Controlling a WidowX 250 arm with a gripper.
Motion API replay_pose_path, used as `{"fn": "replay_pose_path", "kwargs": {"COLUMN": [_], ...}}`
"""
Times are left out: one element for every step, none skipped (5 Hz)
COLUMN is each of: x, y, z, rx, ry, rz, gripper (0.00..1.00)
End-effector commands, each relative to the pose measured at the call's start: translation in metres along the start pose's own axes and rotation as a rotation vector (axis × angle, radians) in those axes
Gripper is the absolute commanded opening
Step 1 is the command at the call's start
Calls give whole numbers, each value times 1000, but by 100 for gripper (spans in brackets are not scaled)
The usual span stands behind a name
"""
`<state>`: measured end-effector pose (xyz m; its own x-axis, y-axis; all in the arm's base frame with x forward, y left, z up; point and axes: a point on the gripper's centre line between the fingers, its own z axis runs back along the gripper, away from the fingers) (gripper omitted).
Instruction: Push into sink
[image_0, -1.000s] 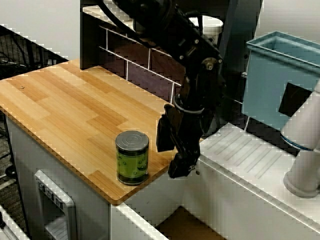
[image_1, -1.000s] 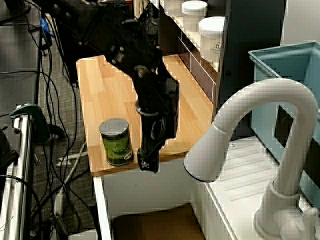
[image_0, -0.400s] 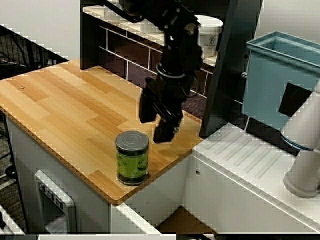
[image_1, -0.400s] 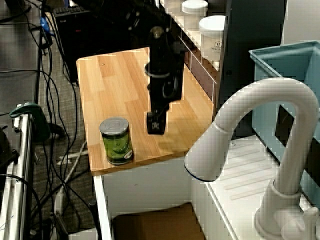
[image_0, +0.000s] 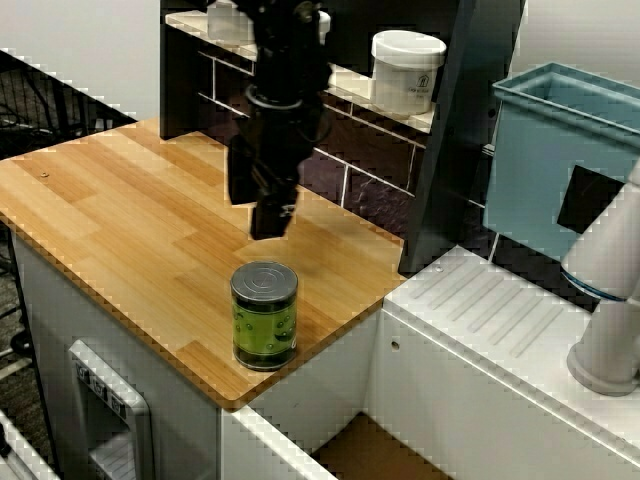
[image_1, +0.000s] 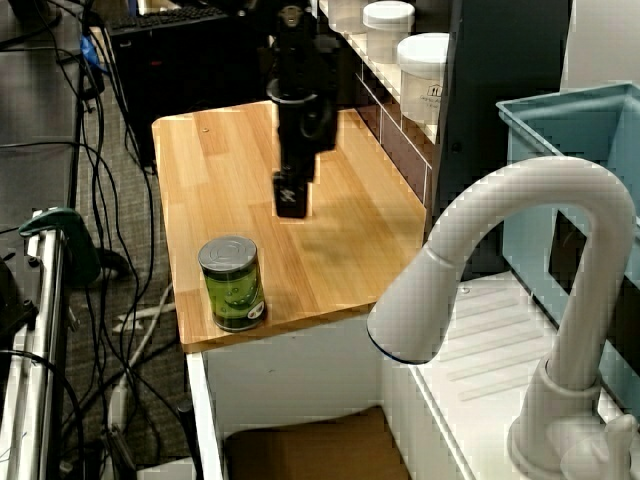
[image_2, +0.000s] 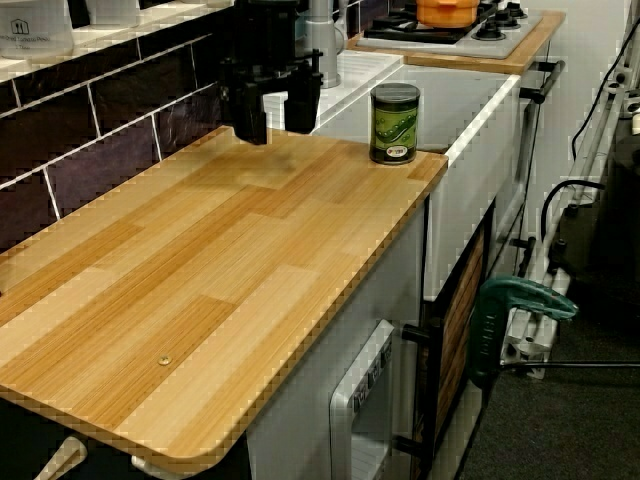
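A green-labelled can (image_0: 265, 315) stands upright near the front right corner of the wooden counter (image_0: 130, 220). It also shows in the side view as the can (image_1: 232, 283) and in the long view as the can (image_2: 394, 123). The sink (image_0: 371, 450) lies just past that corner, with its brown bottom and white rim partly in view at the frame's lower edge; the side view shows the sink (image_1: 300, 447) too. My black gripper (image_0: 262, 210) hangs above the counter behind the can, well clear of it. In the long view the gripper (image_2: 275, 118) has its fingers apart, holding nothing.
A tall light-blue bin (image_0: 560, 160) stands at the back right beyond a ribbed white drainboard (image_0: 500, 310). A white faucet (image_1: 520, 250) arches over the sink side. White jars (image_0: 407, 70) sit on the shelf behind the counter. Cables (image_1: 60, 150) hang left of the counter.
The gripper rose from beside the counter's right edge near the sink and swung back-left over the counter, ending behind the can. The can has not moved.
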<state>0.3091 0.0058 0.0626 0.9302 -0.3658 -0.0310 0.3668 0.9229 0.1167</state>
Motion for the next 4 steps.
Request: {"fn": "replay_pose_path", "kwargs": {"x": [-37, -49, -58, -69], "y": [44, 57, 65, 67], "z": [13, 7, 3, -1], "rx": [24, 26, 37, 43], "ry": [-80, -69, -39, -36], "rz": [36, 56, 41, 23], "gripper": [100, 100, 100, 100]}}
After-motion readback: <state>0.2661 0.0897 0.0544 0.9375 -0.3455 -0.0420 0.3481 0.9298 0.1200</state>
